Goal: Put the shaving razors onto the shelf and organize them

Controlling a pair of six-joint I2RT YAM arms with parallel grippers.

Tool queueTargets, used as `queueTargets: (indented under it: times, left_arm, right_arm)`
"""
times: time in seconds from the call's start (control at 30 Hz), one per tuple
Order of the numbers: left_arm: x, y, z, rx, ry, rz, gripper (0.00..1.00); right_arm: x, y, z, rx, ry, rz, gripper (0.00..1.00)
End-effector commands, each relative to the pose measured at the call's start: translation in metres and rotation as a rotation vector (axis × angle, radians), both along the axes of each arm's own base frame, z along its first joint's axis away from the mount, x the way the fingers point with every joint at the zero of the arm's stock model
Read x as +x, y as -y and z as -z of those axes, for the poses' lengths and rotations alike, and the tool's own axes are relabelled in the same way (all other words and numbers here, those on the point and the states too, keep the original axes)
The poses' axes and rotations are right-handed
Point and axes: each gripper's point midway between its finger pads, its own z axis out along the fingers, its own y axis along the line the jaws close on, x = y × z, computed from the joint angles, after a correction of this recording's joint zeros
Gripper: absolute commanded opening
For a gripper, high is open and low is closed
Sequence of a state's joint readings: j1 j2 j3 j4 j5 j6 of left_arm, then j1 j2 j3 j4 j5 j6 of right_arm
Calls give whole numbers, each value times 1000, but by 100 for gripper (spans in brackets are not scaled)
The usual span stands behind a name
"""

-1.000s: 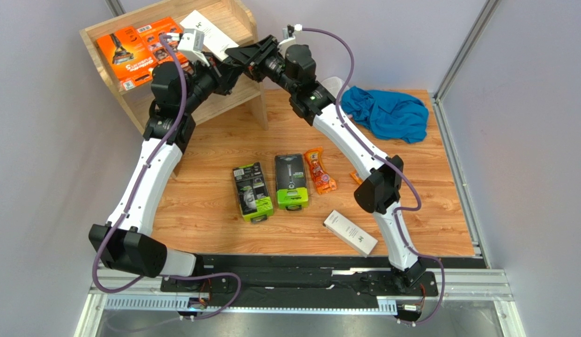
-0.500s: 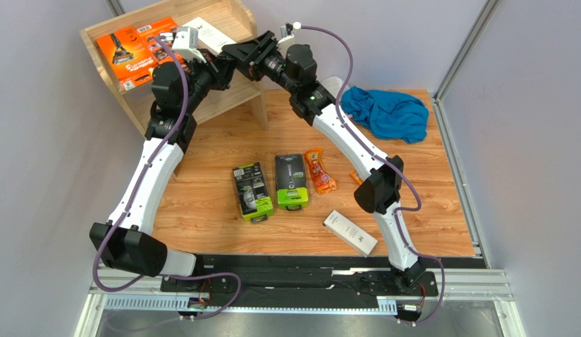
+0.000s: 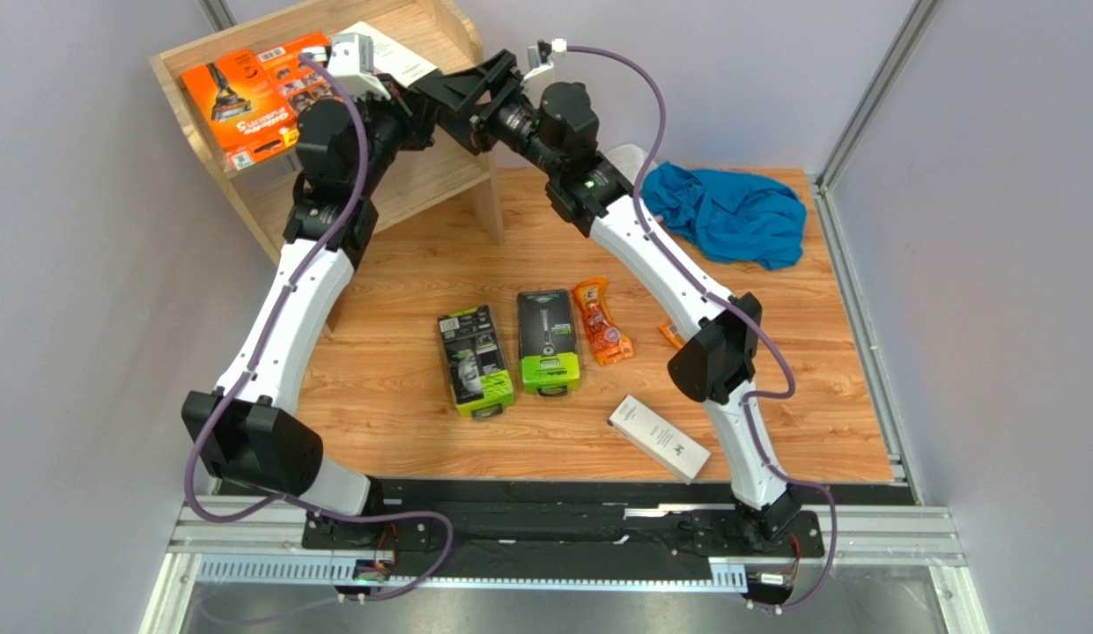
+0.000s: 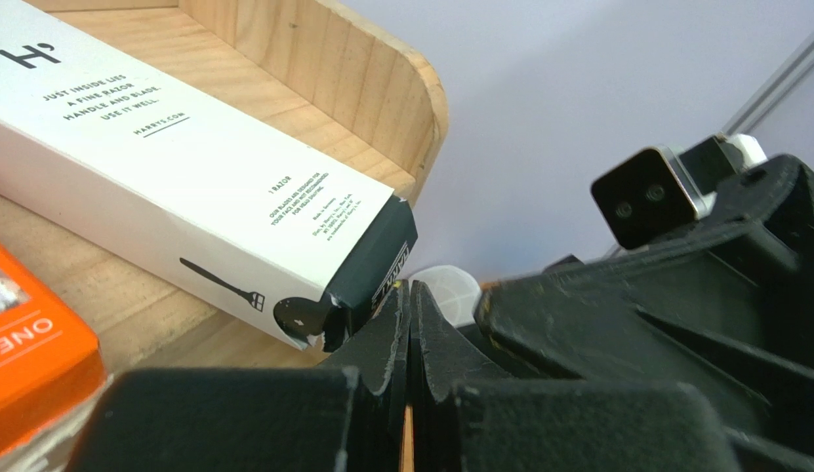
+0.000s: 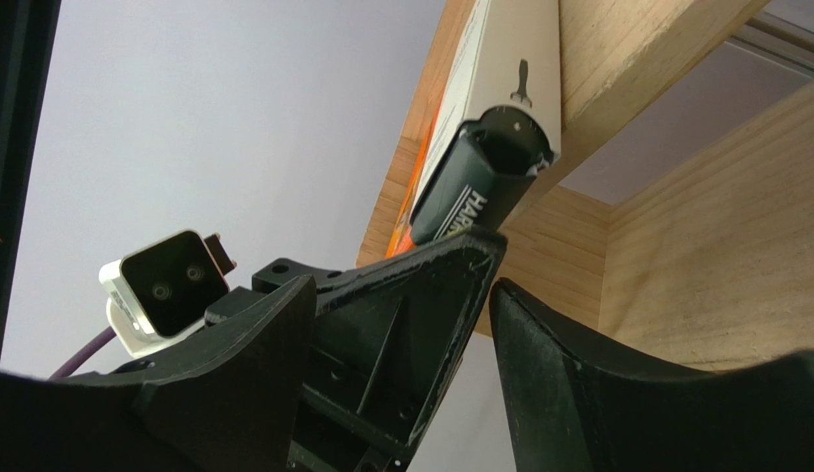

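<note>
Left arm stretched up to shelf (image 3: 480,198) top tier. Left gripper (image 4: 409,300) clenched on nothing, tips at black end of white box (image 4: 184,177), which lies there beside flat orange pack (image 3: 241,93). Right gripper (image 5: 406,295) jaws spread, gripping nothing, either side of left's fingers. Box reads "HARRYS.COM".

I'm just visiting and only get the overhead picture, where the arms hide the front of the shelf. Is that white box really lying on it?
Observer: Yes. The left wrist view shows the white box lying flat on the top plank of the shelf, black end nearest the arms.
Visitor: Is a pincer holding it?
Observer: Not the left pincer: it is shut and empty, its tips right beside that black end.
</note>
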State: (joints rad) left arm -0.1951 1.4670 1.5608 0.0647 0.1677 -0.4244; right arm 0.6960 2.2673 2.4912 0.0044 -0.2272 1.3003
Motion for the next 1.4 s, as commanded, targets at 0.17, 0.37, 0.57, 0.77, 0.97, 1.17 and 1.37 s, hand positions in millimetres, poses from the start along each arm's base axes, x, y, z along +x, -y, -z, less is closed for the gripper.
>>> queueTargets:
  times: [0.17,0.37,0.57,0.77,0.97,1.17,1.37]
  left_arm:
    - [16,-17,-29,4,86,-76,0]
    - [22,-20,-27,4,84,-71,0]
    - [0,9,-26,6,88,106,0]
    - [-43,33,-16,21,38,231,0]
    - [-102,38,1,45,-65,306,34]
    - [-140,37,30,27,-153,357,65]
    - [-176,37,59,-22,-237,396,83]
  right_arm:
    - [-44,35,-43,-30,111,-19,72]
    - [-61,54,-22,-136,114,18,73]
    - [-80,78,9,-258,86,54,73]
    - [-109,98,48,-365,114,24,75]
    - [-144,135,111,-554,80,25,79]
    - [-186,190,173,-788,56,42,100]
    - [-223,251,235,-1033,-14,64,100]
